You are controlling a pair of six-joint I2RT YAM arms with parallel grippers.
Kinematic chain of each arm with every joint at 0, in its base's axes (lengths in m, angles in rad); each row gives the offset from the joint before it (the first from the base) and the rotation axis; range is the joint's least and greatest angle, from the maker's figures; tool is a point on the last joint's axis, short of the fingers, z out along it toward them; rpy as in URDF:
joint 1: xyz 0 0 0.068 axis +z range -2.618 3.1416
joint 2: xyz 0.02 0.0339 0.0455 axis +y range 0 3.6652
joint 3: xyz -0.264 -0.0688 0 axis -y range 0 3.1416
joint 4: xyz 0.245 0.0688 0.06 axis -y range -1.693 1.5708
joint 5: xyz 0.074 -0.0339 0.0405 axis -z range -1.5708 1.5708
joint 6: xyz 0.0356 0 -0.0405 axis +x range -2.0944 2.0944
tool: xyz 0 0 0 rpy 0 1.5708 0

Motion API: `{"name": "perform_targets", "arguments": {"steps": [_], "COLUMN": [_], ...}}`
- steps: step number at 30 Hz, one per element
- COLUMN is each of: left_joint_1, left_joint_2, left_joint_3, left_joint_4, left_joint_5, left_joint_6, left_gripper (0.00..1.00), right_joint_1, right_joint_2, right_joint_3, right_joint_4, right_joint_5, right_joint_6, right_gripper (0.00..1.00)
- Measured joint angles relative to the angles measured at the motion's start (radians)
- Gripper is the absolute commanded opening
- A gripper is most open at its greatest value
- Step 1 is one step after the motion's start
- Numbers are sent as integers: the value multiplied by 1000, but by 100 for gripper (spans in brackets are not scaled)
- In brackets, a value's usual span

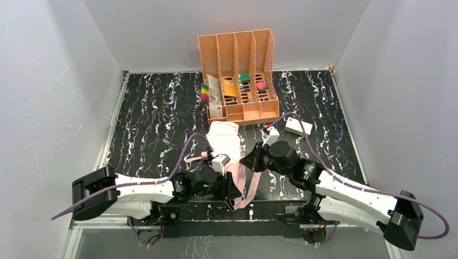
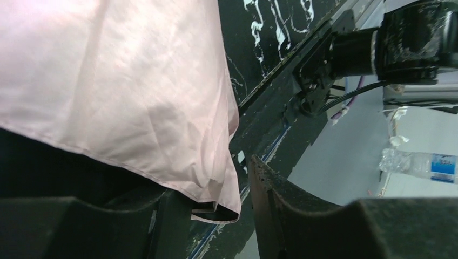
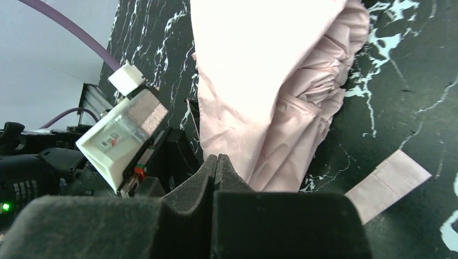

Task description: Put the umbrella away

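Observation:
The umbrella lies folded on the black marbled table, pale pink side up, reaching from near the orange organiser to the front edge. My left gripper is open at its near end. In the left wrist view the fabric drapes over the left finger, its hem with the black underside between the spread fingers of the gripper. My right gripper is shut and empty just beside the umbrella's right side. In the right wrist view its closed tips sit in front of the bunched fabric. The pink strap lies flat on the table.
The orange desk organiser with small items stands at the back centre. A white box lies to its right. The left wrist's white camera is close to my right gripper. A water bottle lies beyond the table's front edge.

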Motion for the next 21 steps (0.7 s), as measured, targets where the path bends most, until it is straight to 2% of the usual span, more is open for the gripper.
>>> {"name": "perform_targets", "arguments": {"steps": [6,21], "left_joint_1": [-32,-68], "left_joint_2": [37,98], "left_joint_3": [0,0], "left_joint_4": [-2,8], "left_joint_5": [-8,-19], "left_joint_6": [7,8], "left_gripper": [46,45], "right_joint_1": [0,0], "right_joint_2": [115,341], "right_joint_3": [17,6], "right_joint_4": [60,233], "right_joint_5": [-103,-248], "right_joint_6": [-10,44], "right_gripper": [1,0]}}
